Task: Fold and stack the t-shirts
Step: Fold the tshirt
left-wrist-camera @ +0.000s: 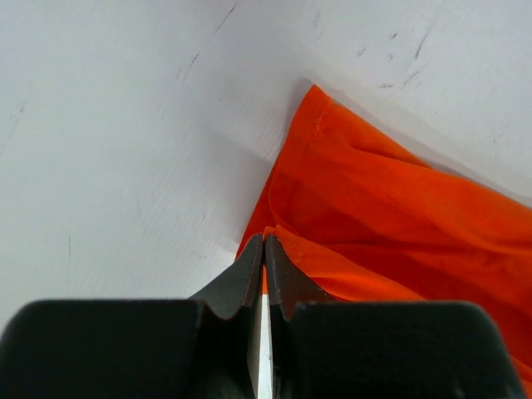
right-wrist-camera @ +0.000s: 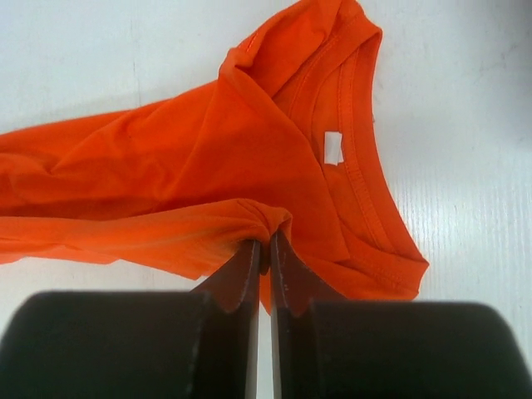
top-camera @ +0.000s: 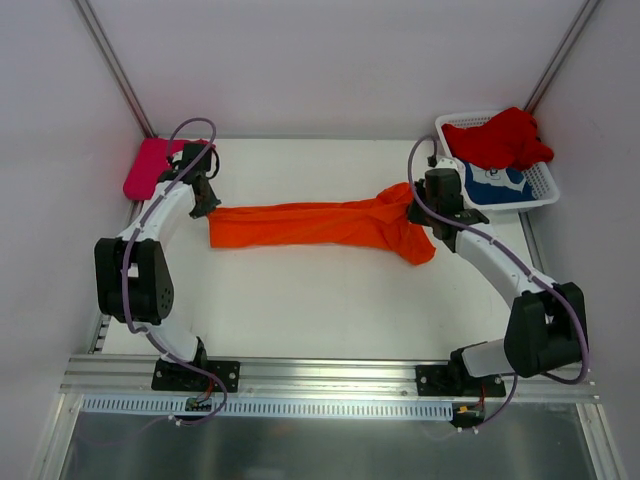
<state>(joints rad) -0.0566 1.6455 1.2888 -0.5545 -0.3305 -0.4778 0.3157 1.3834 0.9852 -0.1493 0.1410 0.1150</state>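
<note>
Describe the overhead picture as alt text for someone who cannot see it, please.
Two robot arms hold an orange t-shirt stretched between them on a white table, the left gripper pinching one end and the right gripper the other. A pink t-shirt lies at the far left corner; a white basket at far right holds a red t-shirt and a blue t-shirt.

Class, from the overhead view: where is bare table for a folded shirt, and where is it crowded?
The widest bare table lies between the orange t-shirt and the arm bases. A narrower strip runs behind that shirt, from the magenta-pink t-shirt to the basket. Crowded: the right rear corner, where the basket holds the red t-shirt and blue t-shirt.
</note>
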